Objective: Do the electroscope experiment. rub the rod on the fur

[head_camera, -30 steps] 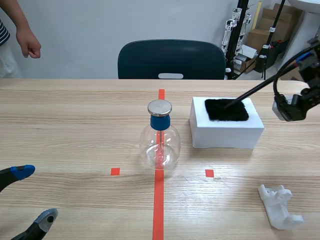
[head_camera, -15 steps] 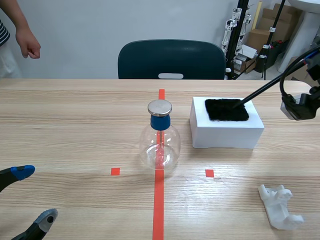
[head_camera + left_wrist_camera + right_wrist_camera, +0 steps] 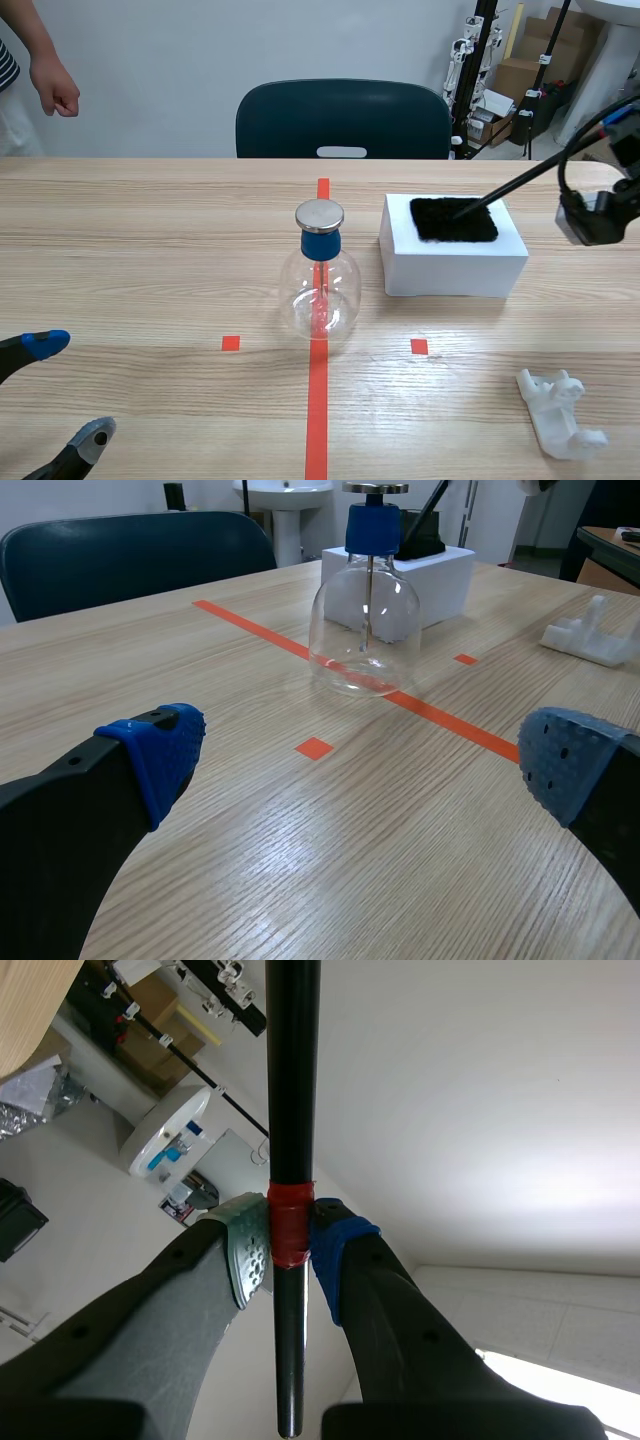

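A black rod (image 3: 510, 187) slants down from the right arm onto the black fur (image 3: 453, 220), its tip touching the fur's middle. The fur lies on top of a white block (image 3: 455, 262). In the right wrist view my right gripper (image 3: 288, 1245) is shut on the rod (image 3: 291, 1080) at a red tape band. The glass flask electroscope (image 3: 320, 280) with a blue stopper and metal cap stands on the red line at mid-table. My left gripper (image 3: 360, 760) is open low at the near left, with the flask (image 3: 366, 610) ahead of it.
A white plastic holder (image 3: 560, 413) lies at the near right. A dark chair (image 3: 343, 120) stands behind the table. A person's hand (image 3: 55, 90) hangs at the far left. Boxes and stands fill the back right corner.
The rod's tip slid right across the fur, then back left toward its middle, with the right arm shifting alongside. The left arm and the flask have stayed put.
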### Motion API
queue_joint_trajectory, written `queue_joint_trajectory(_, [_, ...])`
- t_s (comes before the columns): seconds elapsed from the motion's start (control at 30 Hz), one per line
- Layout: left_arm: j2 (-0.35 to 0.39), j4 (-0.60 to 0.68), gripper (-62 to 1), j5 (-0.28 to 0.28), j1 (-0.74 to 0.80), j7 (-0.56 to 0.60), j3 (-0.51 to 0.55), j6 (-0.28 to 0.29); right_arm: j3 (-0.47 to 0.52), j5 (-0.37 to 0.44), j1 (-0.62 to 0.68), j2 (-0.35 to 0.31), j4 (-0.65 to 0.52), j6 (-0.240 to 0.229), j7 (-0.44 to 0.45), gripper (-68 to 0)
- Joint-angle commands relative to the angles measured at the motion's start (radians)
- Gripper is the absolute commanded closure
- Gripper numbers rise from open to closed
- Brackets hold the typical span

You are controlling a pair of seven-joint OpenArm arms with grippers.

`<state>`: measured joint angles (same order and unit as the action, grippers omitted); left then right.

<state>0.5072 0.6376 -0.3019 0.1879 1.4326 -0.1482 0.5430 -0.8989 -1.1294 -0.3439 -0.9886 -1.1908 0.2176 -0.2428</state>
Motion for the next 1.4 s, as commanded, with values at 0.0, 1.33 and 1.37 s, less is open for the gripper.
queue_joint_trajectory(0.0, [0.011, 0.011, -62.3, 0.01, -0.003, 0.017, 0.01, -0.002, 0.008, 0.005, 0.002, -0.042, -0.013, 0.032, 0.017, -0.2])
queue_joint_trajectory(1.33, [0.011, 0.011, -62.3, 0.01, -0.003, 0.017, 0.01, -0.002, 0.975, 0.579, 1.25, 0.433, -0.768, 0.565, 0.579, -0.2])
queue_joint_trajectory(1.37, [0.011, 0.011, -62.3, 0.01, -0.003, 0.017, 0.01, -0.002, 0.975, 0.573, 1.27, 0.453, -0.779, 0.565, 0.597, -0.2])
